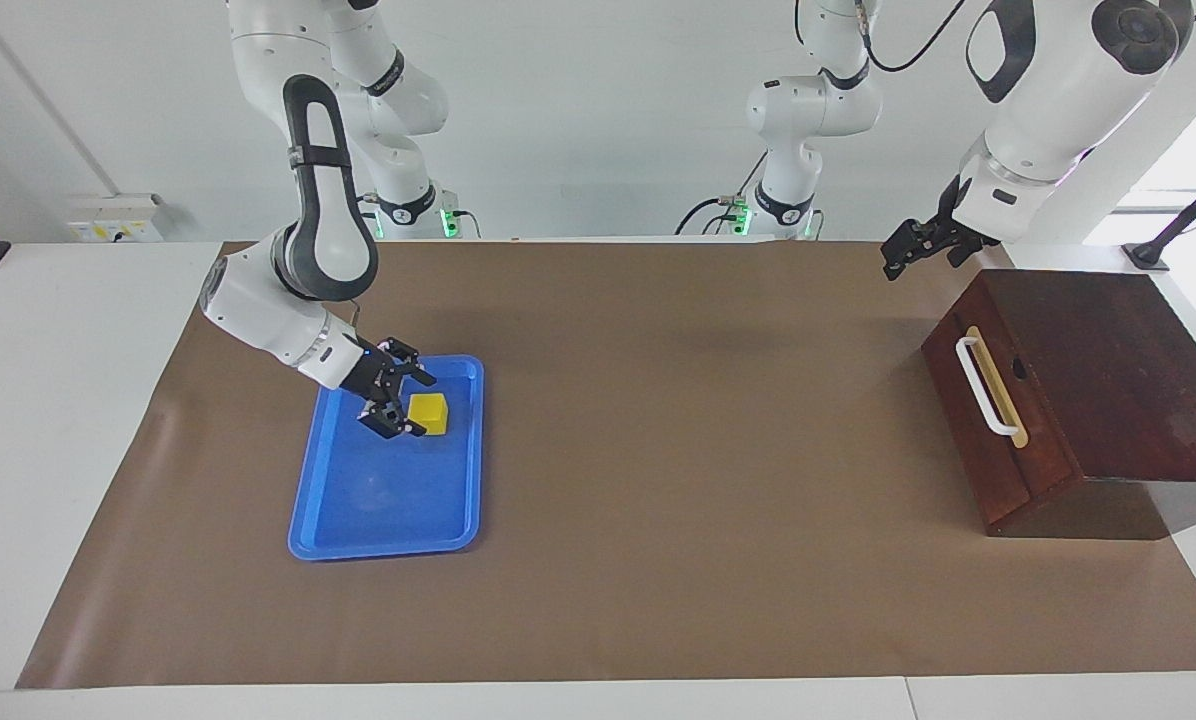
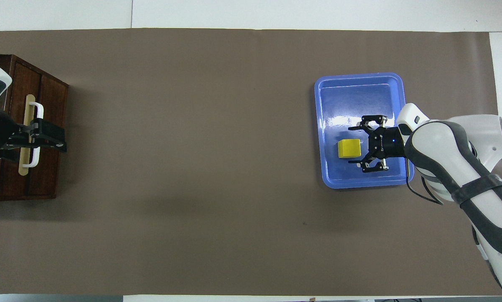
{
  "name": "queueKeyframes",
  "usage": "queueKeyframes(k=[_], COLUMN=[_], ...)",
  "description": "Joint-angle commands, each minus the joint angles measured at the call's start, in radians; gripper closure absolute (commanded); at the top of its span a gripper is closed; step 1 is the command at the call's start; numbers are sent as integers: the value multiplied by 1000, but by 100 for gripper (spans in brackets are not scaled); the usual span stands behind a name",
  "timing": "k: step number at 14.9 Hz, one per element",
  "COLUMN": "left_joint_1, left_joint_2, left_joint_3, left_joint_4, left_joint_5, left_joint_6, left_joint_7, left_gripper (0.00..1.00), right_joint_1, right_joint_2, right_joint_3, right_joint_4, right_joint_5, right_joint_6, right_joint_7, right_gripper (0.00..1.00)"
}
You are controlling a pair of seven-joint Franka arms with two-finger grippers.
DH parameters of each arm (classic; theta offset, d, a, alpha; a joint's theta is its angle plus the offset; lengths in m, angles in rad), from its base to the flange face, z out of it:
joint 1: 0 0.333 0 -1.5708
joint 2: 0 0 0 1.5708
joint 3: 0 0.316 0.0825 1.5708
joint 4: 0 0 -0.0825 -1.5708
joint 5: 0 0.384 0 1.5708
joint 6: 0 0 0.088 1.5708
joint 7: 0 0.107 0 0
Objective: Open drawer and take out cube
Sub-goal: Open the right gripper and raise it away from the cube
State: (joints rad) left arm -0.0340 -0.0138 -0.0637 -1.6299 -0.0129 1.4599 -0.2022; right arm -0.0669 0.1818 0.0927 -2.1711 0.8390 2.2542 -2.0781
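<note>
Small bright yellow cube (image 1: 429,412) rests in the blue tray (image 1: 330,531), between the right claw's (image 1: 399,396) wide-spread fingers, unheld.

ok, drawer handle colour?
White loop handle on a tan strip; clearest in the facing view.

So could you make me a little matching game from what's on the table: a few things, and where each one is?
Things:
1. cube
2. blue tray
3. drawer
4. left hand

Places or states:
A. shut, in its wooden box
B. in the air near the wooden box
C. lying in the tray
D. toward the right arm's end of the table

Pairs: 1-C, 2-D, 3-A, 4-B
</note>
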Motion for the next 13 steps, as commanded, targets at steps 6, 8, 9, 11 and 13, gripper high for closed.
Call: queueKeyframes(k=[6, 8, 9, 11, 13], left_joint_1=[0, 2, 3, 3, 3], left_joint_2=[12, 12, 12, 11, 11], left_joint_3=[4, 5, 5, 5, 5], left_joint_4=[21, 21, 22, 22, 22], left_joint_5=[11, 11, 11, 10, 11], left_joint_6=[49, 53, 53, 53, 56], left_joint_7=[79, 80, 80, 81, 81], left_gripper=[0, 0, 0, 0, 0], right_joint_1=[16, 16, 15, 6, 1], right_joint_2=[-56, -65, -68, -70, -102], right_joint_3=[-4, -2, -4, -4, -7], right_joint_4=[161, 212, 240, 283, 290], right_joint_5=[-228, -337, -381, -432, -466], right_joint_6=[-91, -105, -129, -175, -205], right_joint_7=[499, 646, 702, 798, 881], right_gripper=[0, 0, 0, 0, 0])
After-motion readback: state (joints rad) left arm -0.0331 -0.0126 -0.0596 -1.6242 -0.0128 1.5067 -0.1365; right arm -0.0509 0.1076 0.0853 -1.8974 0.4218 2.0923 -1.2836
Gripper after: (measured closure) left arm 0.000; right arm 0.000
